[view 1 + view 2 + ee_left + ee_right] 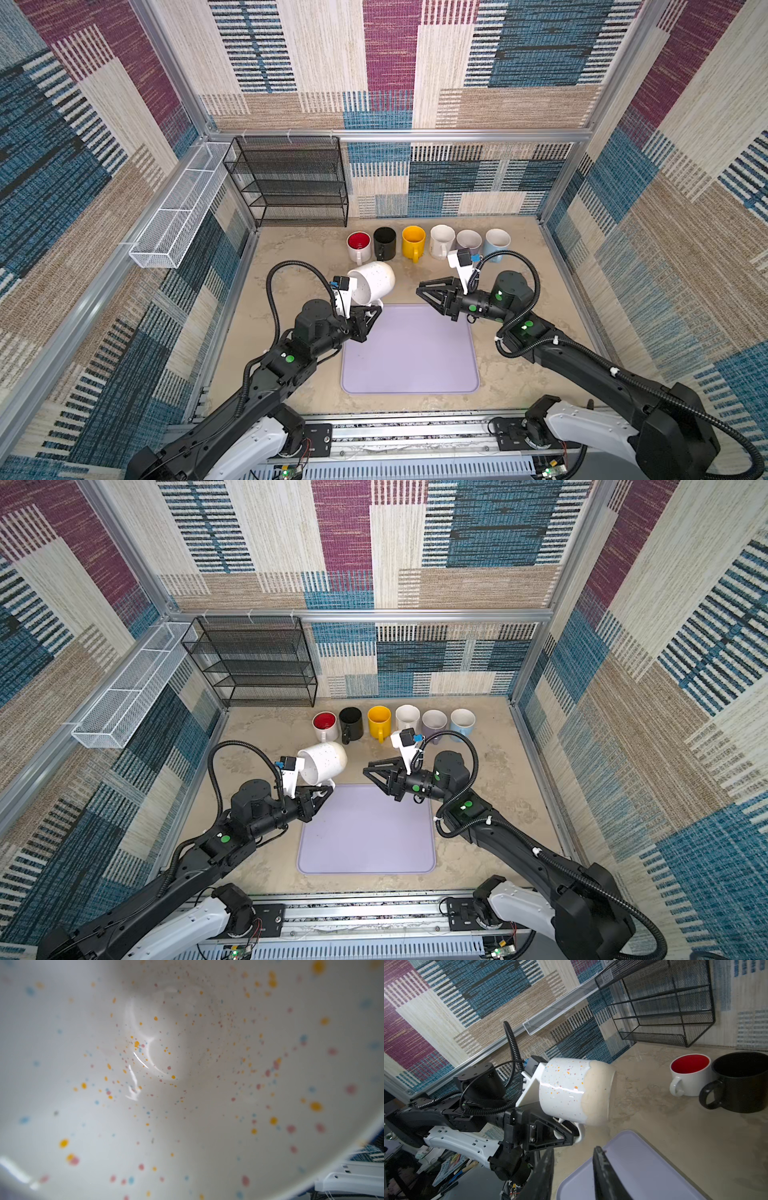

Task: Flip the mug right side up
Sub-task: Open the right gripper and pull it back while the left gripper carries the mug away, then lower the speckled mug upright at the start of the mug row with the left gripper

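While my left end effector (373,311) grips the speckled mug (372,282) by its handle, its axis lies roughly level, base nearer my empty, part-open right end effector (420,290).

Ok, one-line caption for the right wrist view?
Left gripper holds the speckled mug by its handle, tipped sideways near the lavender mat; red-lined mug and black mug stand upright beyond.

No legible text, label, brand, number or sign on any surface in view.
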### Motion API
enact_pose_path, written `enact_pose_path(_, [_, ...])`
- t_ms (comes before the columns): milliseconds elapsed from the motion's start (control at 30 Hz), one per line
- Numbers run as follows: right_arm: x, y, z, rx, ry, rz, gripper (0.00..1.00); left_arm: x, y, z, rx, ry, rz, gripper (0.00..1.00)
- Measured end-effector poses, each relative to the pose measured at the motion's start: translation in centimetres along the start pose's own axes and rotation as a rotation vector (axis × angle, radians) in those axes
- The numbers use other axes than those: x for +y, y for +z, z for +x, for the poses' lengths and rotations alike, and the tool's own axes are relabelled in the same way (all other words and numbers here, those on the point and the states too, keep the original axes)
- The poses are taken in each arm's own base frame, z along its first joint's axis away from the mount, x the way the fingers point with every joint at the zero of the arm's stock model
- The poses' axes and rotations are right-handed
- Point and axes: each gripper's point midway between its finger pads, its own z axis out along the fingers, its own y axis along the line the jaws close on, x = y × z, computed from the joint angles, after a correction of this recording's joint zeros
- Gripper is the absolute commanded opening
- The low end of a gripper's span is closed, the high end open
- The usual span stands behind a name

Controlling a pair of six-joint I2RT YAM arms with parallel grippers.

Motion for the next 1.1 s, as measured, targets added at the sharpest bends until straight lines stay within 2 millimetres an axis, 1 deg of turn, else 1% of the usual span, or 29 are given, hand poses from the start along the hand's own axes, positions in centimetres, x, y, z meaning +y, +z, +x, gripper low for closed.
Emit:
enact_pose_path(167, [-1.5, -0.2, 0.5, 0.008, 0.031, 0.069, 0.35, 2.4, -0.2, -0.5, 0.032, -0.024, -0.132, 0.00])
enact_pose_path(333, [-2.2, -0.3, 0.8, 0.012, 0.044, 0.105, 0.35, 5.1, -0.7, -0.9, 0.073, -0.041, -0.262, 0.00])
enact_pose_path(500, [-2.6, -0.7, 1.1, 0.015, 0.049, 0.136, 0.36, 7.8, -1.2, -2.6, 0.100, -0.024, -0.398, 0.00])
enact_pose_path(633, [-3.0, -0.9, 1.5, 0.028, 0.049, 0.155, 0.37, 10.0, -1.2, -4.0, 0.132, -0.004, -0.501, 0.00])
enact_pose_path(867, [-3.5, -1.3, 2.5, 0.057, 0.070, 0.188, 0.37, 14.0, -0.3, -5.4, 0.227, 0.019, -0.628, 0.00])
enact_pose_path(1100, [-4.4, -2.0, 4.3, 0.097, 0.096, 0.231, 0.37, 18.8, 1.5, -6.1, 0.342, -0.003, -0.719, 0.00])
